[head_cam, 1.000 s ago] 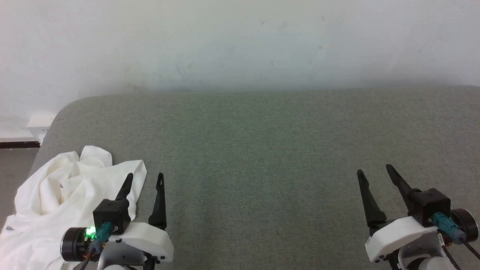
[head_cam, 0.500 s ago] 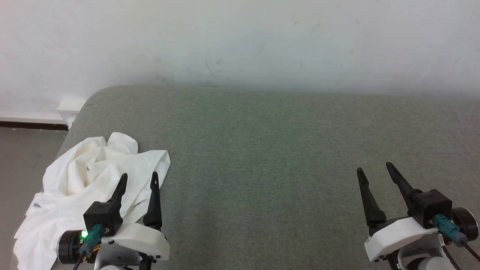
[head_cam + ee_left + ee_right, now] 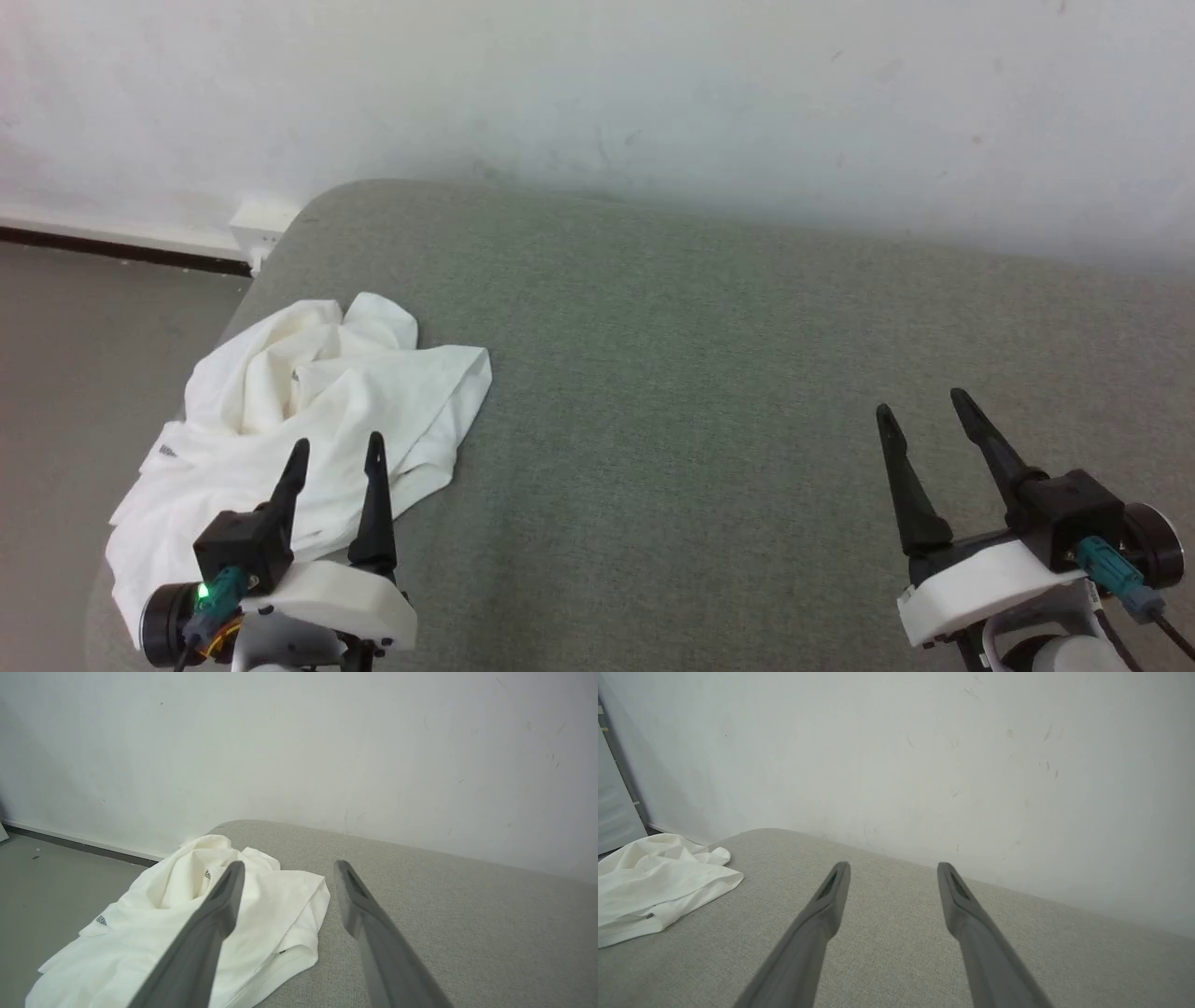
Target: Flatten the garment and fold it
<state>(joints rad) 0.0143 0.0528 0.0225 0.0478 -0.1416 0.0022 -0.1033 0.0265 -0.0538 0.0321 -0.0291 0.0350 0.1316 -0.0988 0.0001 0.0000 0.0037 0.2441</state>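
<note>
The garment (image 3: 317,401) (image 3: 275,905) (image 3: 654,882) lies crumpled in a white heap at the left edge of the grey fabric-covered counter (image 3: 700,373), near its rounded far corner. The left gripper (image 3: 338,441) (image 3: 289,863) is poised over the garment's near part, jaws spread wide and gripping nothing. Well apart to the right, the right gripper (image 3: 920,402) (image 3: 893,864) hangs over bare counter, jaws likewise spread and empty. A pale wall (image 3: 597,84) stands behind.

The garment (image 3: 308,401) is plain white with dark stitching at a hem; the padded surface (image 3: 709,373) is speckled grey-green, the wall (image 3: 597,75) off-white, the floor (image 3: 93,327) grey
</note>
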